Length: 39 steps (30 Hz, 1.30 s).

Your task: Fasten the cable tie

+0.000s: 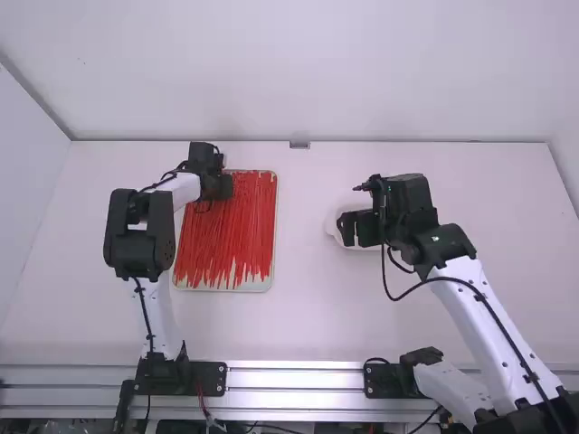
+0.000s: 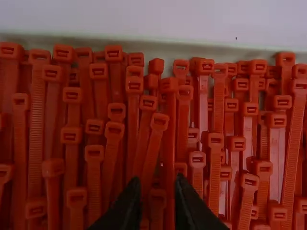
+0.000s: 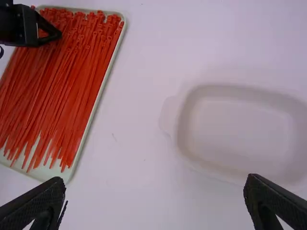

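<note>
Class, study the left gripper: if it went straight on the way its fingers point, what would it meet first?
The orange cable ties: the left gripper, nearly closed, points into the heap, though whether it touches them yet is unclear.

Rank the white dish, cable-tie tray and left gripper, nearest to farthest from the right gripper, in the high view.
1. White dish, under the right gripper.
2. Cable-tie tray, left of it.
3. Left gripper, over the tray's far left corner.
</note>
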Each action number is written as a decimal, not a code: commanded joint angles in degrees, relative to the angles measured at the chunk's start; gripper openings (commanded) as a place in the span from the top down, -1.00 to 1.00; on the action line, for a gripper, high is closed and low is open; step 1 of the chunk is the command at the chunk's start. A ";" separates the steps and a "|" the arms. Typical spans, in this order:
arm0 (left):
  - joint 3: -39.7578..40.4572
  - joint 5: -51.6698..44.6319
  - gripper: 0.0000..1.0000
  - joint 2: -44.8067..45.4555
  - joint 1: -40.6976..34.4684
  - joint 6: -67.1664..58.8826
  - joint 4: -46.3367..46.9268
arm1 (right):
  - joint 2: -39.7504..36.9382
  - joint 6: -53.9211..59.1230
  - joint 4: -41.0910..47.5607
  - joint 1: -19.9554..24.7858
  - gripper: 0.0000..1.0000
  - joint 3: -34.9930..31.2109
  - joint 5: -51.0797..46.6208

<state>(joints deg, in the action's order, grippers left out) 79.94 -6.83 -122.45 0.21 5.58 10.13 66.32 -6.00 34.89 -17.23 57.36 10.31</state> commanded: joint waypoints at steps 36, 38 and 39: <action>11.41 0.24 0.96 0.46 -0.22 3.21 9.64 | 0.33 -0.22 -0.28 -0.07 -0.99 1.49 -0.04; 13.44 0.26 0.96 1.07 -0.22 2.82 11.63 | 0.33 -0.20 -0.44 -0.07 -0.99 1.49 -0.04; 14.69 0.24 0.96 1.79 -0.22 2.49 12.61 | 0.33 -0.20 -0.59 -0.07 -0.99 1.49 -0.07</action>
<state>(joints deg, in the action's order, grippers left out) 92.55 -6.83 -122.48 0.21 7.99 22.20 66.32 -6.02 34.46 -17.23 57.36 10.33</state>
